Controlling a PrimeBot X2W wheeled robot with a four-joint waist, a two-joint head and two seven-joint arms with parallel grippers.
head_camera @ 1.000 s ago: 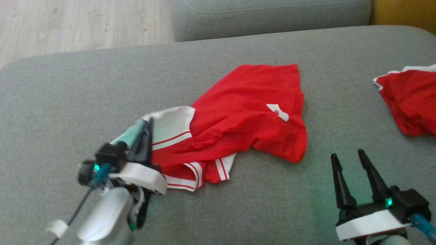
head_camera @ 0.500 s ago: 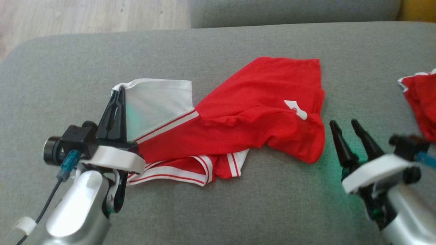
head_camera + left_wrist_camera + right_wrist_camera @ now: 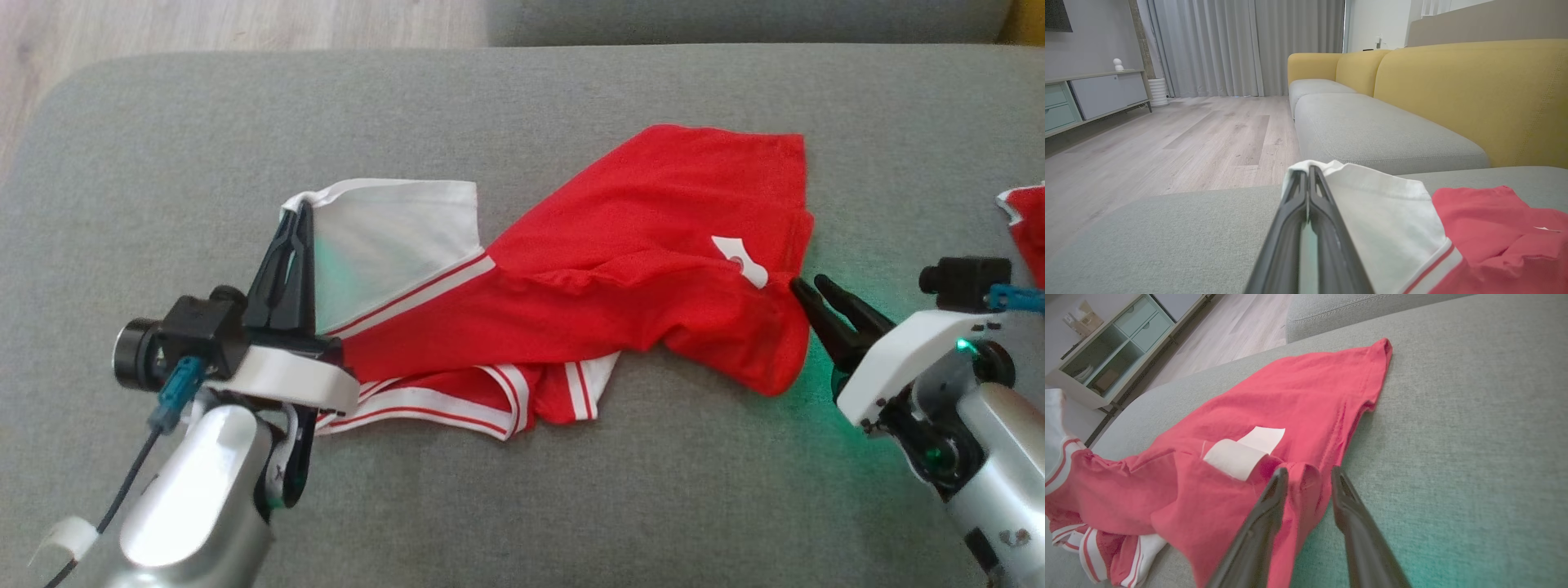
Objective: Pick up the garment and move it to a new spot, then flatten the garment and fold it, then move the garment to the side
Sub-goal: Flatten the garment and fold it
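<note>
My left jaws clench the white sleeve (image 3: 392,237); right jaws gape astride the garment (image 3: 653,212) edge. Bite deep before stretching.

The left claw (image 3: 303,216) was clamped on the white corner of the red garment (image 3: 637,269), which lay crumpled on the grey sofa cushion (image 3: 522,106). The right claw (image 3: 808,284), tips parted, sat at its right edge.

place: living room | cues: yellow sofa (image 3: 1453,102), curtains (image 3: 1229,45), wood floor (image 3: 1167,143)
</note>
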